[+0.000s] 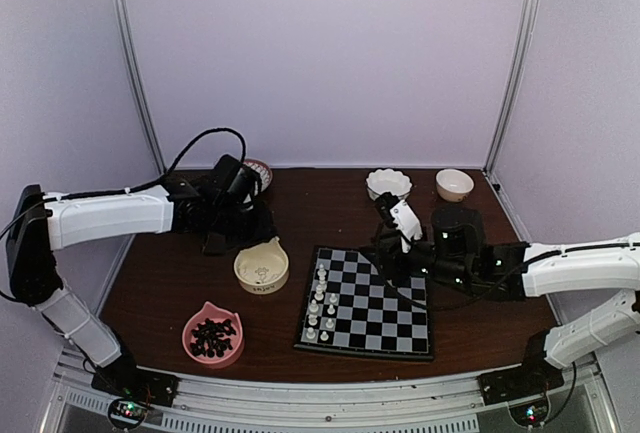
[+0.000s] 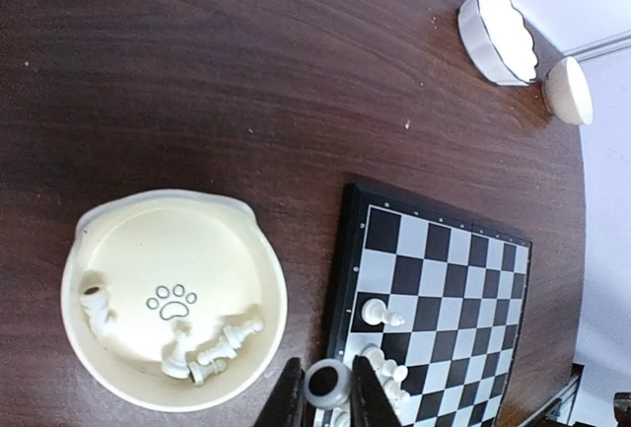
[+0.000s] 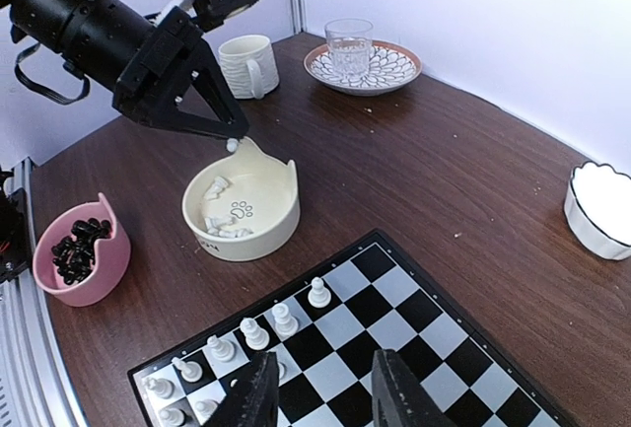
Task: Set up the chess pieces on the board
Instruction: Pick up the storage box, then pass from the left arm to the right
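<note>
Left gripper (image 2: 326, 407), jaws closed narrowly on one white chessman (image 2: 327, 382), hangs near the rim of the cream bowl (image 2: 108, 240); from the wrist the piece appears end-on, its long axis running along the fingers (image 2: 288, 402). More white pieces (image 2: 219, 346) lie on their sides inside that bowl. Standing chessmen (image 1: 318, 298) occupy two files along the left edge of the board (image 1: 385, 318), all upright. Over the board's middle, the right gripper (image 3: 325, 392) hovers with jaws parted and empty. Bare tabletop (image 1: 330, 208) runs from the board's far edge to a scalloped white bowl (image 1: 388, 183).
</note>
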